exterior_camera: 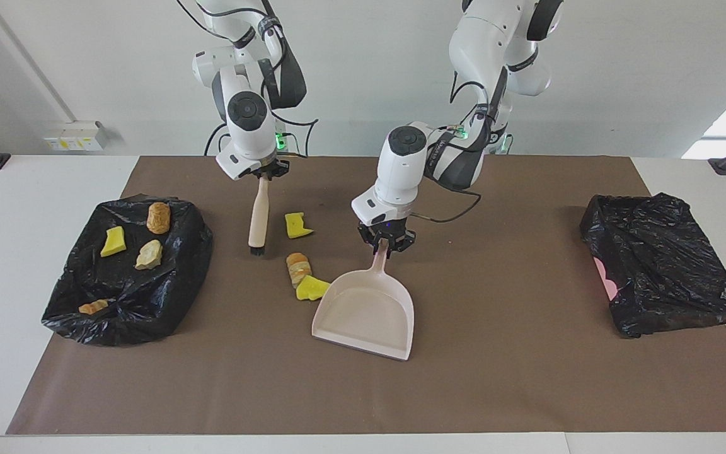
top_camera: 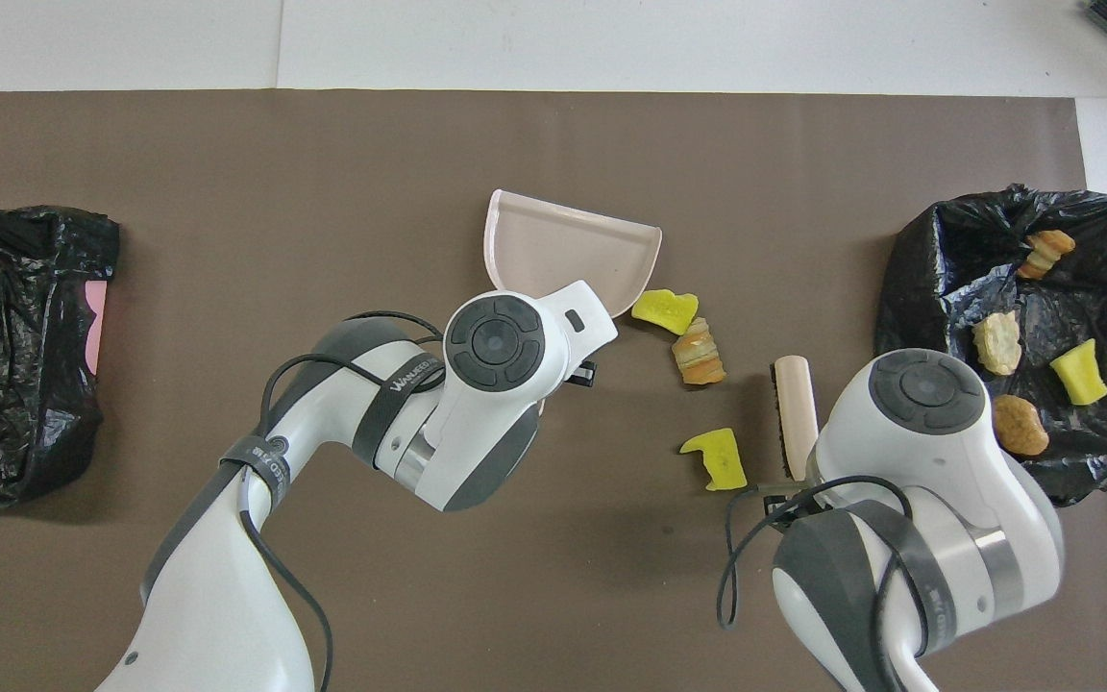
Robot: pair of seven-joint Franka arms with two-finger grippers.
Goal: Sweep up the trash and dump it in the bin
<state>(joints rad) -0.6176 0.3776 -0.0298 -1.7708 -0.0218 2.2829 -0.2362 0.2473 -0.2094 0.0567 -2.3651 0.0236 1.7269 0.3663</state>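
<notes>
My left gripper (exterior_camera: 386, 247) is shut on the handle of the pale pink dustpan (exterior_camera: 366, 312), which lies on the brown mat with its mouth turned away from the robots. A yellow chunk of trash (exterior_camera: 312, 289) touches the pan's side, and a tan bread lump (exterior_camera: 298, 266) lies against that chunk. Another yellow chunk (exterior_camera: 297, 225) lies nearer the robots. My right gripper (exterior_camera: 263, 173) is shut on the pale-handled brush (exterior_camera: 258, 217), bristles down beside this chunk. Seen from overhead, the dustpan (top_camera: 568, 252), the lump (top_camera: 700, 351) and the brush (top_camera: 794, 408) lie in a row. The bin (exterior_camera: 193, 243) holds several scraps.
The bin, lined with a black bag (top_camera: 919, 288), stands at the right arm's end of the table. A second container in a black bag (exterior_camera: 662, 265) stands at the left arm's end. The brown mat (exterior_camera: 495, 378) covers most of the white table.
</notes>
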